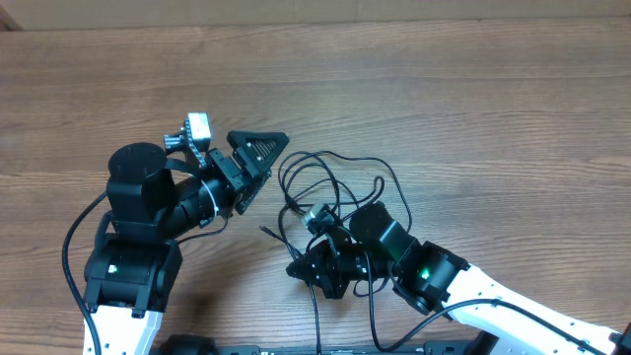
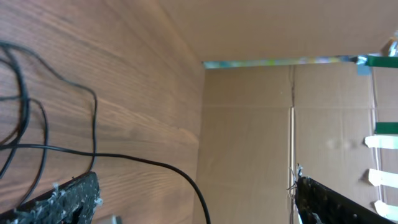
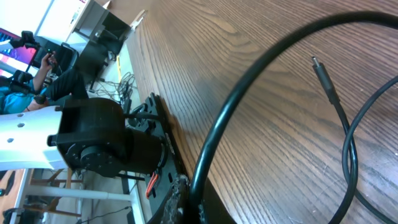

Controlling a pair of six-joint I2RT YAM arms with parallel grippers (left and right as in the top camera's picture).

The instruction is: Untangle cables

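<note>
The cables (image 1: pixel 330 187) are thin black cords lying in tangled loops on the wooden table, between my two arms. My left gripper (image 1: pixel 264 163) is open and empty just left of the loops. In the left wrist view its jaws (image 2: pixel 196 202) are wide apart, and one cable (image 2: pixel 143 162) runs between them without being touched. My right gripper (image 1: pixel 317 271) is at the near side of the tangle. In the right wrist view it (image 3: pixel 186 199) is shut on a black cable (image 3: pixel 249 87) that arches up from the jaws. A thin black plug (image 3: pixel 323 73) lies on the table beyond.
The wooden table (image 1: pixel 473 89) stretches away behind the tangle. A cardboard wall (image 2: pixel 249 143) stands at the table's far edge. The left arm's base (image 3: pixel 99 140) and the table's edge show in the right wrist view.
</note>
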